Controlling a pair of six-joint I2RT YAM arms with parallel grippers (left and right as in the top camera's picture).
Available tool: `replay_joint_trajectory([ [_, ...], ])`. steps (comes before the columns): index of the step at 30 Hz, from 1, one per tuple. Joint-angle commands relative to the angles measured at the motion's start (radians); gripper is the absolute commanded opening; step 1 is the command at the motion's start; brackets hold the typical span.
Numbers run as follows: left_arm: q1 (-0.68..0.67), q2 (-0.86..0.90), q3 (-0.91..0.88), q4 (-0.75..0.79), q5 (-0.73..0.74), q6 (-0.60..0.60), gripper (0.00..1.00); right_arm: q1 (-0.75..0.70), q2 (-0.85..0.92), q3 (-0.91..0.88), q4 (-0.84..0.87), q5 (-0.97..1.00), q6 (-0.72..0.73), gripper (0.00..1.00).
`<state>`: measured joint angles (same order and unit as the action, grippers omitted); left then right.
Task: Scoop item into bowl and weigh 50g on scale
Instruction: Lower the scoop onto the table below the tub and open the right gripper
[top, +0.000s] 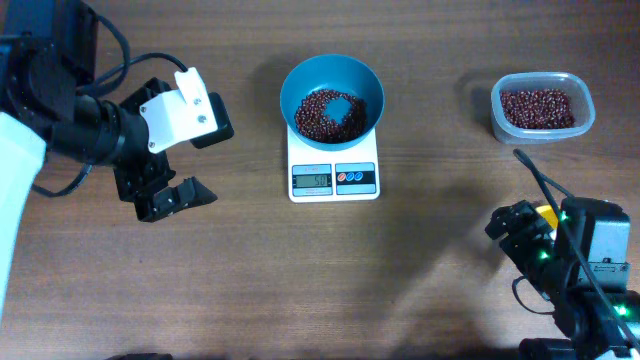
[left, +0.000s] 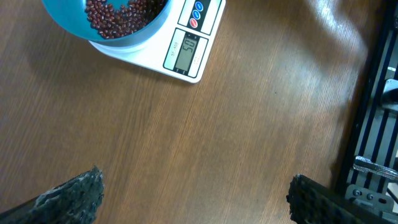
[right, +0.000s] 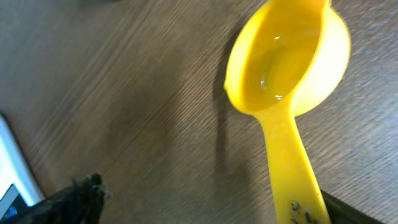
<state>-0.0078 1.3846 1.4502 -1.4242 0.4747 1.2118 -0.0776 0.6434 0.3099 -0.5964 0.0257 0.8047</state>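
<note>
Since the small white square digital scale (top: 334, 178) appears to read 50 under the round blue plastic bowl (top: 330, 72) of reddish-brown beans (top: 315, 115) at twelve o'clock, weighing looks complete. The left gripper (top: 200, 158), at nine o'clock, gapes wide and empty. The right gripper (right: 211, 202), at five o'clock, stands wide beside the empty yellow plastic scoop (right: 286, 56), not clasping it. The next move calls only for pulling clear without jogging the bowl.

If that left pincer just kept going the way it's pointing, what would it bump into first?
Probably the bare table: the left pincer aims at open wood, with the scale off to one side.
</note>
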Motion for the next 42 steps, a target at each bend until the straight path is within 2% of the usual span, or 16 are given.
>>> replay_joint_trajectory([
  [1,0.006,-0.004,0.000,-0.001,0.007,0.016,0.99,0.004,0.060,-0.006,0.031,0.066,0.001,1.00],
  [3,0.006,-0.004,0.000,-0.001,0.007,0.016,0.99,0.004,0.149,-0.006,0.136,0.053,0.001,0.99],
  [6,0.006,-0.004,0.000,-0.001,0.007,0.016,0.99,0.004,0.308,-0.006,0.331,-0.084,0.001,0.99],
  [12,0.006,-0.004,0.000,-0.001,0.007,0.016,0.99,0.003,0.566,-0.005,0.334,-0.137,0.002,0.99],
  [15,0.006,-0.004,0.000,-0.001,0.007,0.016,0.99,0.004,0.589,0.010,0.338,-0.100,0.024,0.99],
  [17,0.006,-0.004,0.000,-0.001,0.007,0.016,0.99,0.004,0.588,0.055,0.274,-0.089,0.024,0.99],
  [21,0.006,-0.004,0.000,-0.001,0.007,0.016,0.99,0.004,0.588,0.222,-0.050,0.027,0.024,0.99],
  [24,0.006,-0.004,0.000,-0.001,0.007,0.016,0.99,0.004,0.588,0.329,-0.180,0.093,0.024,0.99],
  [30,0.006,-0.004,0.000,-0.001,0.007,0.016,0.99,0.005,0.588,0.420,-0.193,0.098,0.023,0.99],
  [42,0.006,-0.004,0.000,-0.001,0.007,0.016,0.99,0.005,0.587,0.454,-0.382,0.118,0.024,0.99],
])
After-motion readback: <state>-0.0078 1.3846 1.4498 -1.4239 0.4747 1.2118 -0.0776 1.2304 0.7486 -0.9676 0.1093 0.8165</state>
